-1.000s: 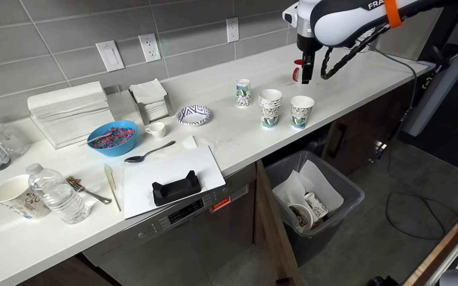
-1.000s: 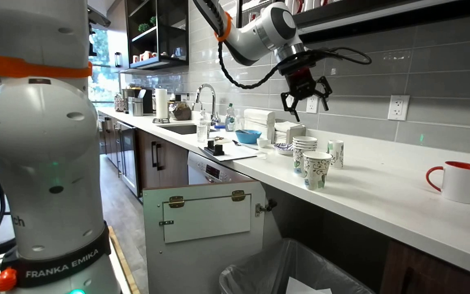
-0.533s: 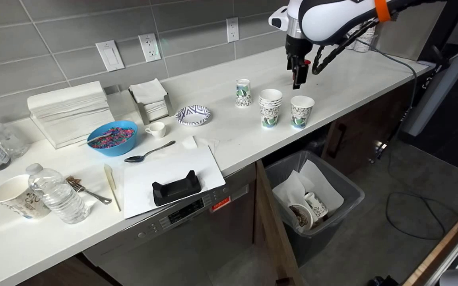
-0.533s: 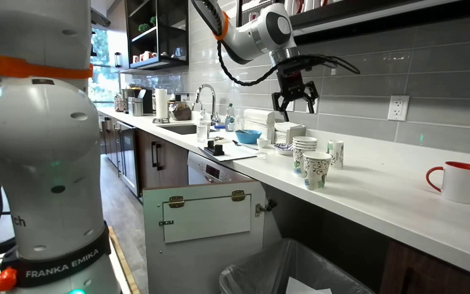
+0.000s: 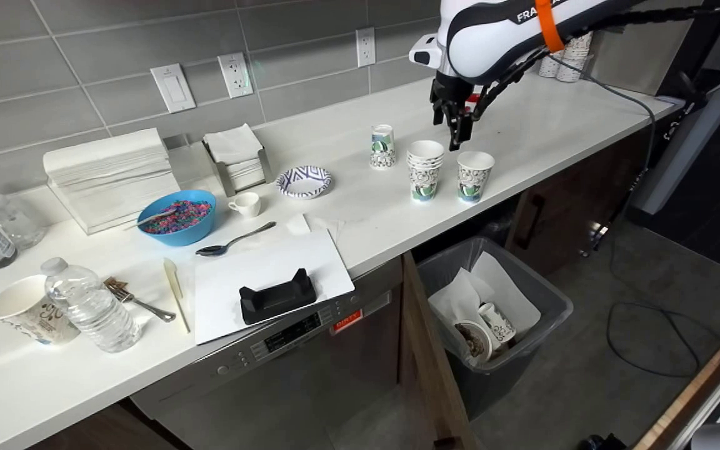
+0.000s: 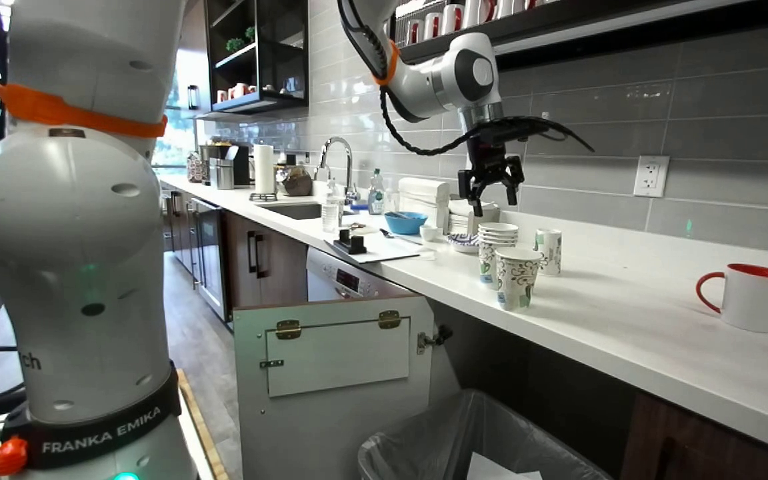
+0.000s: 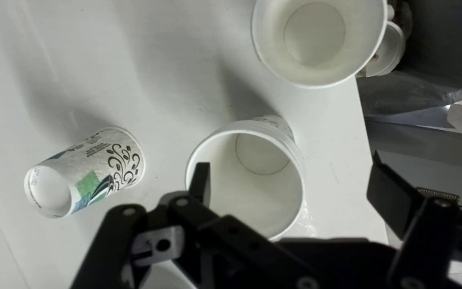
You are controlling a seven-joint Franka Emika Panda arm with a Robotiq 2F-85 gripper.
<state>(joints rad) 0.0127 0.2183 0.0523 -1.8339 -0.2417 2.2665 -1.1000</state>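
My gripper (image 7: 296,188) stands open with nothing between its fingers. In both exterior views it hangs above the counter, close over a stack of white patterned paper cups (image 5: 424,178). From the wrist camera, the left finger overlaps the mouth of that stack (image 7: 251,188), while the right finger lies past the counter edge; contact does not show. A single upright cup (image 6: 516,283) stands beside the stack, near the counter's front edge. Toward the wall, another cup (image 7: 94,170) is upside down. A white mug with red handle (image 6: 754,300) is mostly hidden behind the arm in an exterior view.
Below the counter edge, a grey lined bin (image 5: 552,319) holds paper and used cups, beside an opened cabinet door (image 6: 331,427). Farther along lie a patterned bowl (image 5: 304,182), small white cup (image 5: 246,204), blue bowl (image 5: 194,234), black holder (image 5: 277,300) and water bottle (image 5: 94,309).
My gripper has come down and across, from near the red-handled mug to over the cup stack in an exterior view. Its jaws stay open; the objects have not moved.
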